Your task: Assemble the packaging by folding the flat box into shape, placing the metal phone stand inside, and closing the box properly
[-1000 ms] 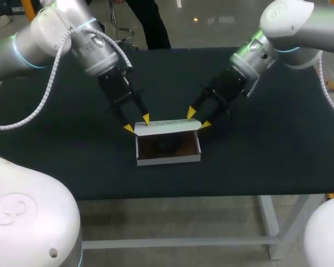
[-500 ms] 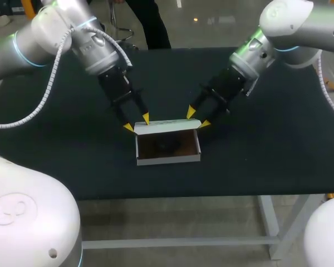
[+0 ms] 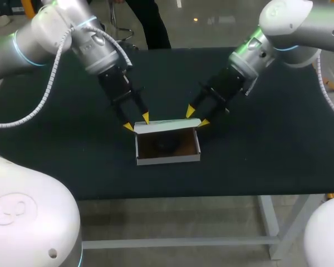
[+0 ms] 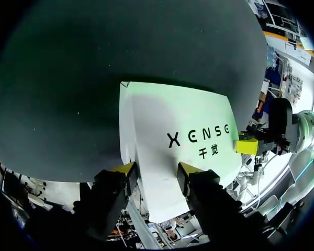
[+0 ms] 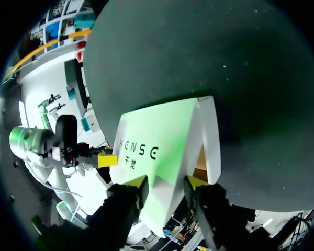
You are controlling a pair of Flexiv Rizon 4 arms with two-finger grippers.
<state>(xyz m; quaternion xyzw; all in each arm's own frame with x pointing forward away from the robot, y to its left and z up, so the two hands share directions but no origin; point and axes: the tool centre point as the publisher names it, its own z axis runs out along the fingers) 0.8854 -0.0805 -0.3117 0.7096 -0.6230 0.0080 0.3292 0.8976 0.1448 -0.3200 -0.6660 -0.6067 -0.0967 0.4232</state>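
Observation:
A white box (image 3: 167, 158) stands open on the dark table, its brown inside showing a dark shape that I cannot make out. Its lid (image 3: 167, 125) is raised along the back edge. My left gripper (image 3: 137, 122) stands open astride the lid's left back corner, and my right gripper (image 3: 197, 117) stands open astride the right back corner. In the left wrist view the printed lid (image 4: 183, 130) runs out from between the open fingers of that gripper (image 4: 157, 175). In the right wrist view the lid (image 5: 157, 141) and a side flap (image 5: 209, 141) lie between the fingers of the right gripper (image 5: 165, 184).
The black table (image 3: 267, 144) stretches to both sides of the box and in front of it. The table's front edge (image 3: 211, 194) lies a short way before the box. Both arms come in over the table's back half.
The right gripper's fingers drew in very slightly. The lid, the box and the left arm look unchanged.

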